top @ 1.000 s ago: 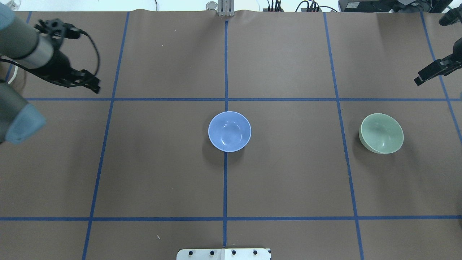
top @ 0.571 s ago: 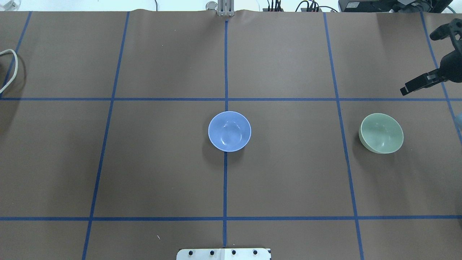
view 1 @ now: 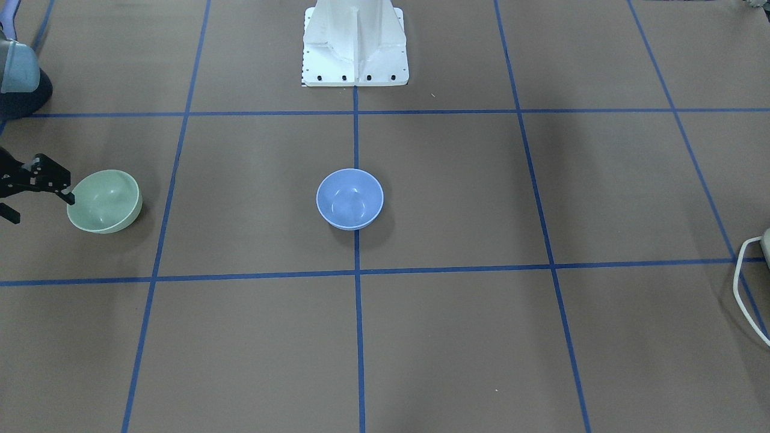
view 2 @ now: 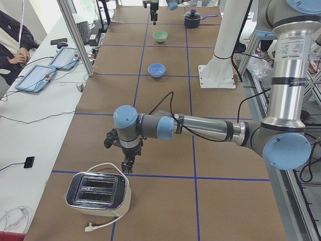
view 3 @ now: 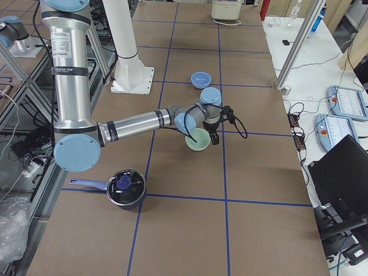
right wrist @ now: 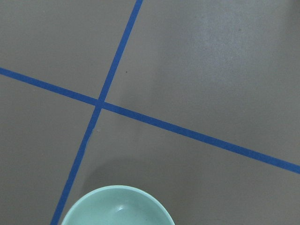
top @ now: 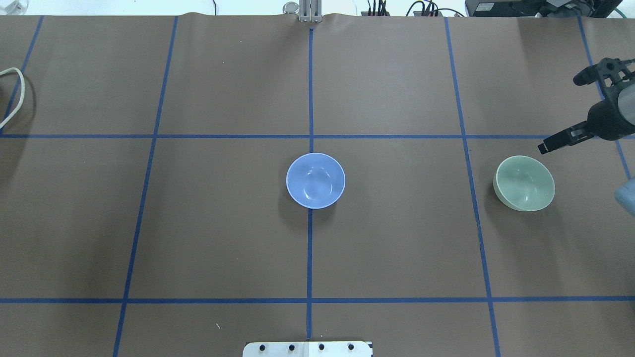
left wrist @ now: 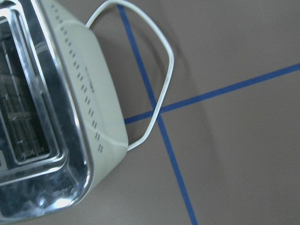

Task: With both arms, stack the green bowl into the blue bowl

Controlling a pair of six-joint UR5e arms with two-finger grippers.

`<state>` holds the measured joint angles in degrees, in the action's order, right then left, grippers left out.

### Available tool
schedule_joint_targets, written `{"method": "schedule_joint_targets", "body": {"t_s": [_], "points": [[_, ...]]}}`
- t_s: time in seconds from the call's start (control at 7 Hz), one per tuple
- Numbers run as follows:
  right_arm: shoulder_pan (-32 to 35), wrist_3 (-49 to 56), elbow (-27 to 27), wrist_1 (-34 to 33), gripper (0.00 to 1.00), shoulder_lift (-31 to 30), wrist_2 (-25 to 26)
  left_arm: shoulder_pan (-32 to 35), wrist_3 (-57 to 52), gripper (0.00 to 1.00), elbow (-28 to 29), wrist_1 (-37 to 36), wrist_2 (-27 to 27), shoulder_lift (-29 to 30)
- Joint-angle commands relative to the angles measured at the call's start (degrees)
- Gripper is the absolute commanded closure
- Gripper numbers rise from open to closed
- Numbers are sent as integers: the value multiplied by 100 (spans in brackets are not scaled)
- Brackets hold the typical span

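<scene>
The green bowl (top: 525, 183) stands upright on the table's right side; it also shows in the front view (view 1: 105, 200), the right side view (view 3: 197, 140) and at the bottom of the right wrist view (right wrist: 117, 208). The blue bowl (top: 315, 180) stands upright at the table's centre (view 1: 349, 198). My right gripper (top: 545, 147) hovers just beyond the green bowl's far rim, open and empty, its fingers spread in the front view (view 1: 44, 209). My left gripper (view 2: 128, 163) shows only in the left side view, far from both bowls, above a toaster; it is open.
A cream and chrome toaster (view 2: 98, 193) with a white cord (left wrist: 161, 70) sits at the table's far left end. A dark pot with a lid (view 3: 125, 187) sits at the far right end. The white pedestal (view 1: 355, 42) stands at the robot's edge.
My left arm has swung out of the overhead view to the left. My right gripper has moved nearer and leftward, closing on the green bowl. Both bowls have stayed put.
</scene>
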<state>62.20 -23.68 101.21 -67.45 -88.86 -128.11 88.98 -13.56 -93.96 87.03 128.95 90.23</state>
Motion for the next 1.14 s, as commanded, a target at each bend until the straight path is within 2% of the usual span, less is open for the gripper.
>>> {"method": "schedule_joint_targets", "body": {"t_s": [0.0, 0.14, 0.43, 0.57, 0.86, 1.0], "points": [[-216, -31, -328, 702, 7, -228, 138, 120, -33, 1, 71, -37, -2, -41], [-330, -83, -591, 942, 16, -229, 155, 111, -24, 1, 88, -37, -2, -41], [-559, -127, -743, 1103, 19, -229, 286, 111, -15, 1, 80, -37, 7, -41], [-638, -128, -769, 1112, 33, -229, 330, 111, 11, 1, 106, -37, 7, -41], [-630, -119, -700, 1112, 100, -229, 244, 111, 29, 1, 115, 24, 7, -110], [-604, -119, -656, 1112, 100, -246, 208, 111, 55, 1, 106, 33, 7, -120]]}}
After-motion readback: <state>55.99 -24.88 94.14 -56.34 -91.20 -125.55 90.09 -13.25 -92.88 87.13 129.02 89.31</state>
